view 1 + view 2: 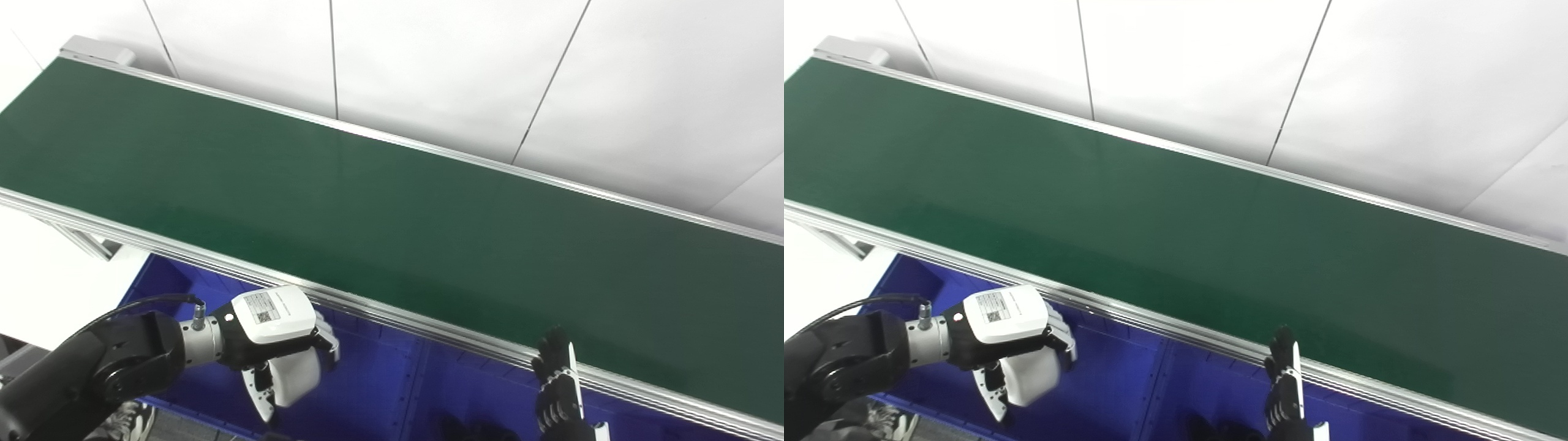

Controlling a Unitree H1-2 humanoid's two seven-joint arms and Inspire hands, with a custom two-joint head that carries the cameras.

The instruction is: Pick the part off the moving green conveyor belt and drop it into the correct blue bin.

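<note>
The green conveyor belt (pixel 380 214) runs from upper left to lower right, and no part shows on it. My left hand (pixel 282 349) hangs over the left blue bin (pixel 367 392), just in front of the belt's near rail. Its fingers (pixel 1061 334) are loosely bent, the thumb (pixel 992 392) points down apart from them, and a white cylindrical part shows in it. My right hand (pixel 557 386) is at the bottom edge, fingers stretched up toward the rail, empty, over the right blue bin (pixel 484 386).
The silver rail (pixel 429 327) edges the belt's near side above the bins. A divider (pixel 416 380) separates the two bins. Dark shapes (pixel 471 429) lie low in the right bin. A white panelled wall (pixel 459 61) stands behind the belt.
</note>
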